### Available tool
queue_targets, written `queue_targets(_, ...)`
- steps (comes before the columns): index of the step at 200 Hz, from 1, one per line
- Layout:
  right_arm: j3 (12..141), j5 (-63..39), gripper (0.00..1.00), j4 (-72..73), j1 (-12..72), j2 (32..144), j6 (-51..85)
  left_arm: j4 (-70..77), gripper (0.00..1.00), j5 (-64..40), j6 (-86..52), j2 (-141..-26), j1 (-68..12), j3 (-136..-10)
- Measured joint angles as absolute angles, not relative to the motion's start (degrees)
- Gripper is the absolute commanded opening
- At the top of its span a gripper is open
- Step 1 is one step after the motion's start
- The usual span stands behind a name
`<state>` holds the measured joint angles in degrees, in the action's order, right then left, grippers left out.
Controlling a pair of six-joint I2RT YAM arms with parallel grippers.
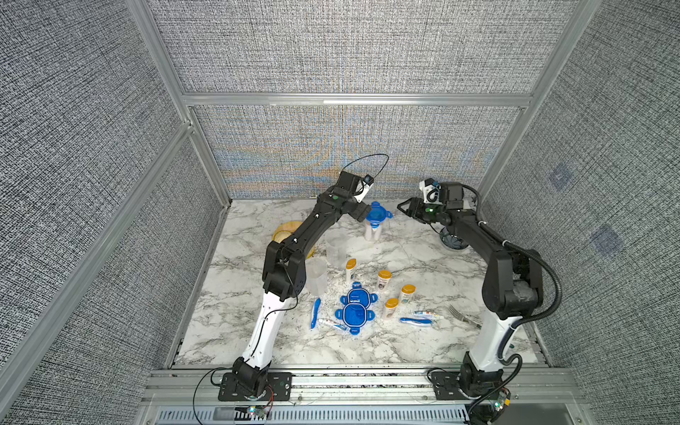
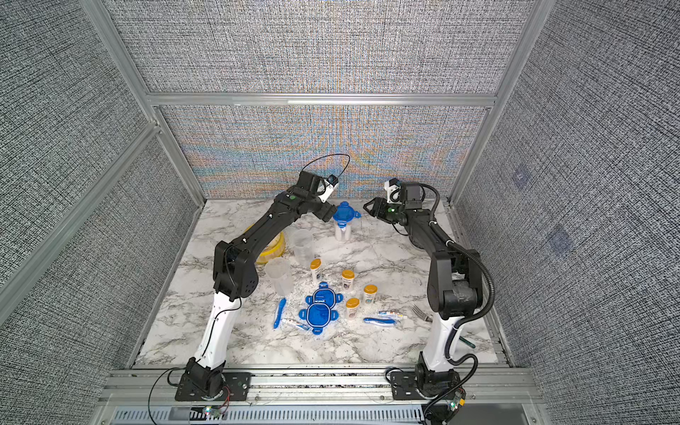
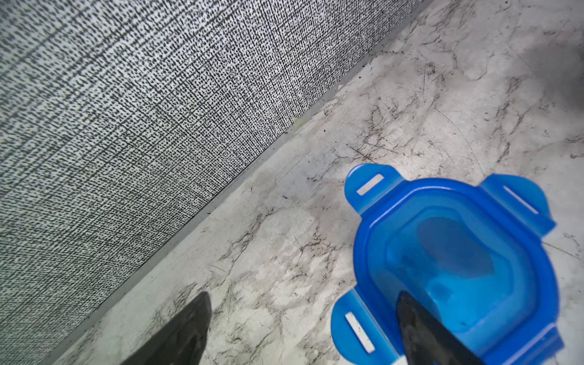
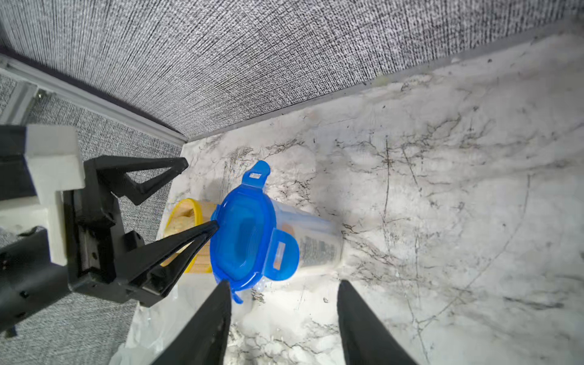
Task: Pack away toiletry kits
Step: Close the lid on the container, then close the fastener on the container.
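Standing by the bench's (image 1: 404,257) far edge, the tub (image 1: 372,233) is flanked by left fingers (image 4: 178,164), spread, one tip at its lid (image 4: 240,234), and right fingers (image 4: 205,331), apart and empty.

The left arm (image 1: 283,265) and right arm (image 1: 511,279) are built alike. Each has a flat black base plate (image 1: 279,384) with screw holes, a glossy white lower link, matte black upper links and a bulky black elbow housing. A small green light (image 1: 335,197) glows near each wrist, by a white camera bracket (image 1: 428,193). A thin black cable (image 1: 368,156) loops off the left arm, and a thick ribbed black conduit (image 1: 557,287) runs along the right. The left tool (image 4: 202,193) and right tool (image 4: 283,282) have slim, tapering black fingers (image 4: 363,325).
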<state>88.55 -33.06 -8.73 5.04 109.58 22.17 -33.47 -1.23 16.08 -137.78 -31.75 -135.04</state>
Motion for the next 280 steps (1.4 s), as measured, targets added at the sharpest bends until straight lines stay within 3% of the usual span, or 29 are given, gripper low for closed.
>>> queue_targets(4,89.01,-33.26,0.82,-9.21,5.08,109.58,20.71,-33.63,0.91,-1.17,16.08,-137.78,-31.75,-135.31)
queue_targets(8,89.43,-33.50,0.96,-9.72,5.15,109.58,19.42,-33.78,0.92,-1.02,16.08,-137.78,-31.75,-135.61)
queue_targets(12,89.93,-33.76,0.99,-10.22,5.19,109.58,17.89,-33.80,0.92,-0.99,16.08,-137.78,-31.75,-135.79)
queue_targets(121,111.07,-52.80,0.99,-35.22,5.30,119.55,-31.88,-35.24,0.94,-6.83,16.12,-137.78,-30.89,-136.29)
queue_targets(192,120.70,-53.39,0.99,-38.89,9.76,129.29,-46.44,-35.66,0.94,-10.61,17.56,-140.09,-30.98,-138.58)
queue_targets(280,131.20,-53.19,0.99,-44.84,10.24,138.23,-54.81,-35.79,0.93,-11.97,17.67,-142.23,-30.76,-141.43)
